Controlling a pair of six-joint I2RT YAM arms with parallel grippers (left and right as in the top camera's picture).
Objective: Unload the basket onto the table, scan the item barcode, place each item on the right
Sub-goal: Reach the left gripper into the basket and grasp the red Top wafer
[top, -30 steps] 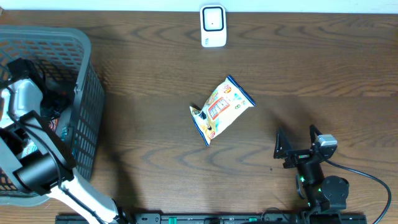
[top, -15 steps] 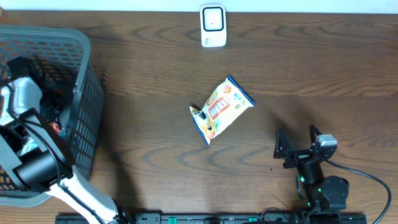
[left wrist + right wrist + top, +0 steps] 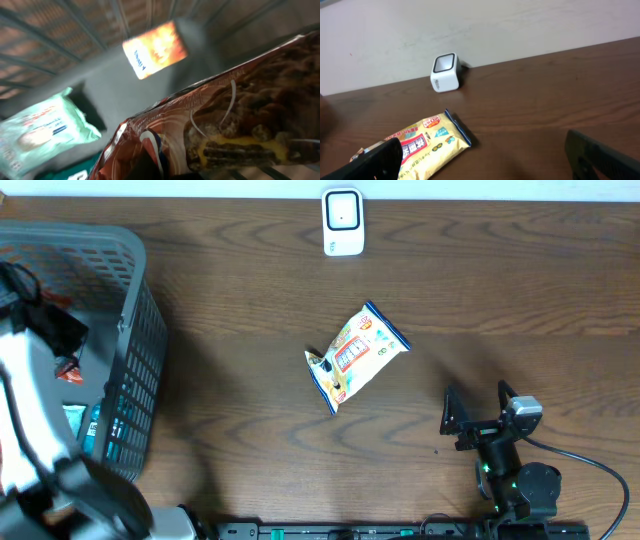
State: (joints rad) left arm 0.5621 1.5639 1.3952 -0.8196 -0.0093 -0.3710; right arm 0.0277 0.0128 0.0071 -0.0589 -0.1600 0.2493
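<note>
Near right, low over the dark wooden table (image 3: 250,300): right gripper (image 3: 477,395), jaws spread wide, nothing between them. Near left, over the grey mesh basket (image 3: 135,350): left gripper (image 3: 62,350), blurred from overhead, jaws together and clamped on a brown snack packet (image 3: 235,125). Held clear of the basket floor, tilted, filling the lower right of the left wrist view. Beneath it on the basket floor: a green-and-white packet (image 3: 42,127) and, beyond, an orange packet (image 3: 155,50), well apart. Mid-table, between the two arms: a yellow snack bag (image 3: 357,355) with blue ends, lying flat and angled, touching nothing else. At the far edge, beyond the bag: white scanner (image 3: 342,220), upright, dark window on top.
</note>
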